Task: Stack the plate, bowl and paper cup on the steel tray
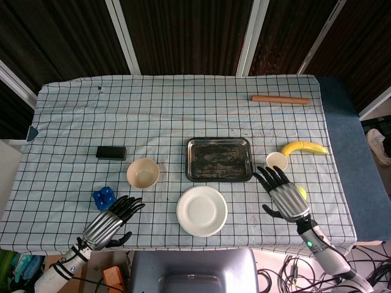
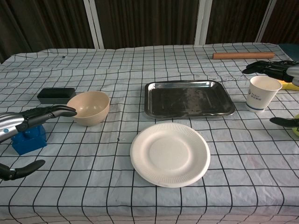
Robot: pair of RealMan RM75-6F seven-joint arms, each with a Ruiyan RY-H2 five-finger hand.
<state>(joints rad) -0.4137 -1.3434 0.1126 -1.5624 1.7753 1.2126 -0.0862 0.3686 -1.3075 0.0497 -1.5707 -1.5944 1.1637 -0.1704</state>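
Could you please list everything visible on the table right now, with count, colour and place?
Steel tray: one, silver, centre of the table, nothing on it.
Plate: one, white, in front of the tray, near the front edge.
Bowl: one, beige, left of the tray.
Paper cup: one, white, upright, right of the tray.
Banana: one, yellow, right of the cup.
Wooden stick: one, brown, far right of the table.
Black box: one, black, left of the bowl.
Blue block: one, blue, front left.
Yellow-green object: one, mostly hidden beside the right hand.
Tablecloth: one, white with a dark grid.
Left robot hand: open, front left, holding nothing.
Right robot hand: open, by the cup, holding nothing.
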